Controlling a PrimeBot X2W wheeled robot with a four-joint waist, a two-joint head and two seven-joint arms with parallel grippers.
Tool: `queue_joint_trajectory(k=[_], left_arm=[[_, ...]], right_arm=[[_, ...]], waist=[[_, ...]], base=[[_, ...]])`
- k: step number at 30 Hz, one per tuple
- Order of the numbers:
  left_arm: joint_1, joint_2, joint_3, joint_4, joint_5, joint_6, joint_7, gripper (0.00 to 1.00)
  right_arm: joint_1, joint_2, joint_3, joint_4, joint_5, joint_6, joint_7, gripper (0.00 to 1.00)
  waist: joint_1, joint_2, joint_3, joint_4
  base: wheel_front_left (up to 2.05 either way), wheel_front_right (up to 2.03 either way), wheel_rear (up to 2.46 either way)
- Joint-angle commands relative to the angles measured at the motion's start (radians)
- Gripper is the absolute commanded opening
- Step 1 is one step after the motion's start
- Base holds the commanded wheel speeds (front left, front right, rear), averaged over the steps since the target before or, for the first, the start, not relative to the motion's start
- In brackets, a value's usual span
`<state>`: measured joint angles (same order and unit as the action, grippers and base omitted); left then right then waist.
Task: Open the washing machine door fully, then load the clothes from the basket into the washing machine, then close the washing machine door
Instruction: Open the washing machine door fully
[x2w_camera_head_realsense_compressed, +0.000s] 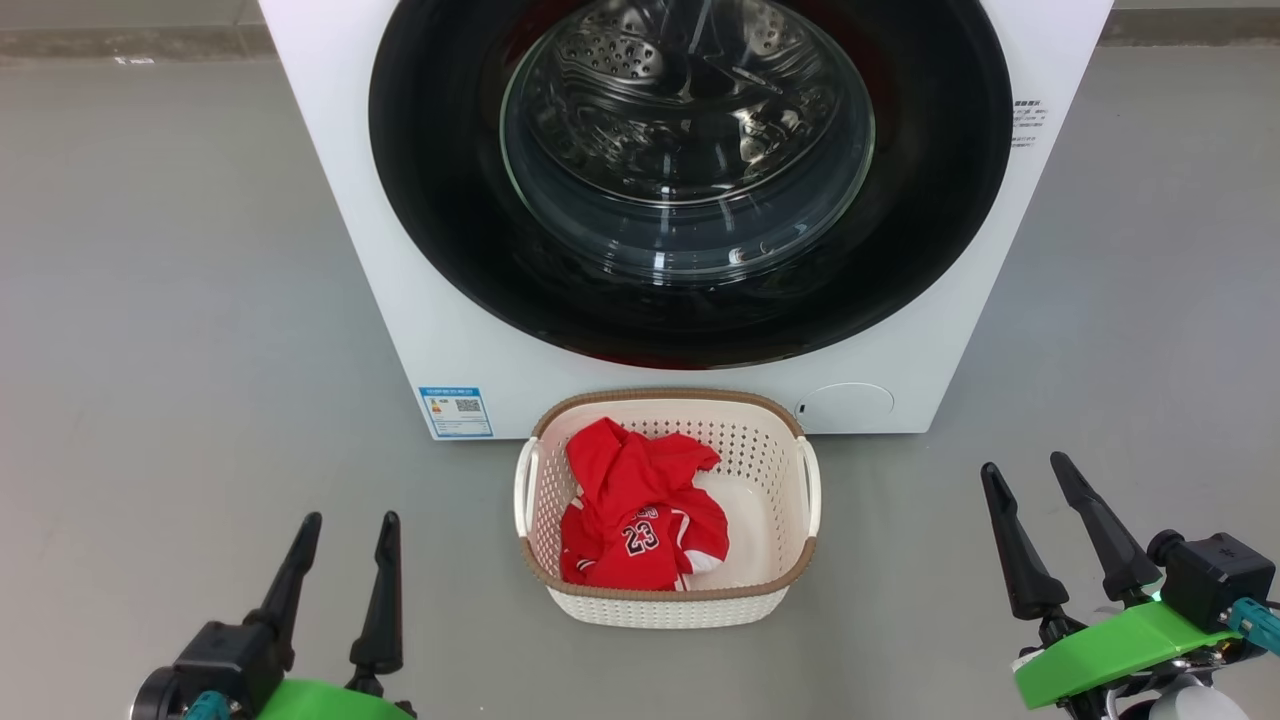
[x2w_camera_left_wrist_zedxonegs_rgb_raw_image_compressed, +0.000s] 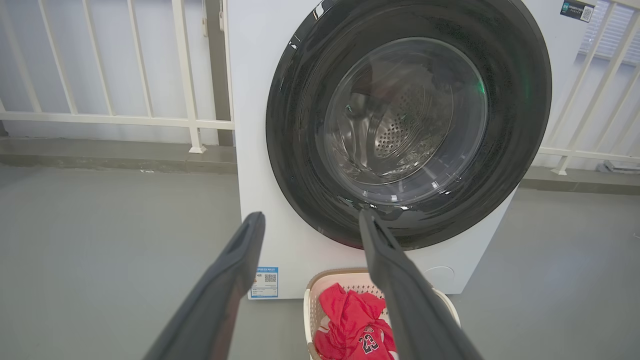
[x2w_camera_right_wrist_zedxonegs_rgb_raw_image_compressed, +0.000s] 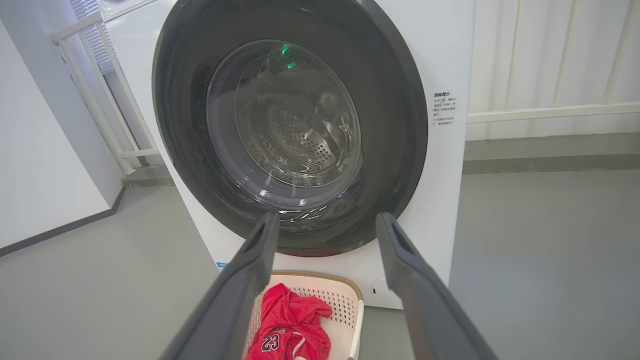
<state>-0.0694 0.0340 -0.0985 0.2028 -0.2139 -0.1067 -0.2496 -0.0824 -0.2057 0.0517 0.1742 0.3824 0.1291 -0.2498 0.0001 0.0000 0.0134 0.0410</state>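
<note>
Standby, nothing gripped

Big white boxy front-loading washing machine stands on grey floor. Its large round washing machine door (glossy black ring, bulging clear glass) is shut flush against the front. Steel drum shows through the glass and looks empty.

Small cream perforated plastic basket with brown woven-look rim sits on the floor just in front of the machine, below the door, likely so the load has a short way up to the drum. Bright red clothes, jersey with 23 showing, lie crumpled in the basket's left half.

Left tool is low at left, fingers spread wide, holding nothing. Right tool is low at right, also wide and empty. Both flank the basket, well apart from it and from the door, probably a neutral pose leaving either arm free.

Judgement: first step, opening the door, not yet done. Basket this close under the door may crowd its swing. Hinge side: cannot tell.
</note>
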Motion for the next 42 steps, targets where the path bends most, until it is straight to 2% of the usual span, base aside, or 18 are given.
queue_joint_trajectory(k=[1,12,30,42], left_arm=[[-0.044,0.016,0.033,-0.027,0.007,0.009,-0.012,1.0],[-0.045,0.016,0.04,-0.021,0.018,0.01,-0.012,1.0],[-0.045,0.016,0.039,-0.025,-0.01,0.001,-0.012,1.0],[-0.039,0.016,0.037,-0.027,-0.01,-0.004,-0.012,1.0]], right_arm=[[-0.03,-0.014,0.019,-0.023,0.009,0.002,-0.012,1.0],[-0.034,-0.011,0.016,-0.022,0.011,0.002,-0.012,1.0],[-0.036,-0.013,0.019,-0.021,0.019,0.002,-0.012,1.0],[-0.033,-0.016,0.027,-0.022,0.02,0.002,-0.012,1.0]], waist=[[0.0,0.0,0.0,0.0],[0.0,0.0,-0.002,-0.002],[0.0,0.0,-0.003,-0.007],[0.0,0.0,-0.005,-0.017]], base=[[0.0,0.0,0.0],[0.33,0.33,-0.65],[1.03,1.03,-2.06],[0.22,0.22,-0.45]])
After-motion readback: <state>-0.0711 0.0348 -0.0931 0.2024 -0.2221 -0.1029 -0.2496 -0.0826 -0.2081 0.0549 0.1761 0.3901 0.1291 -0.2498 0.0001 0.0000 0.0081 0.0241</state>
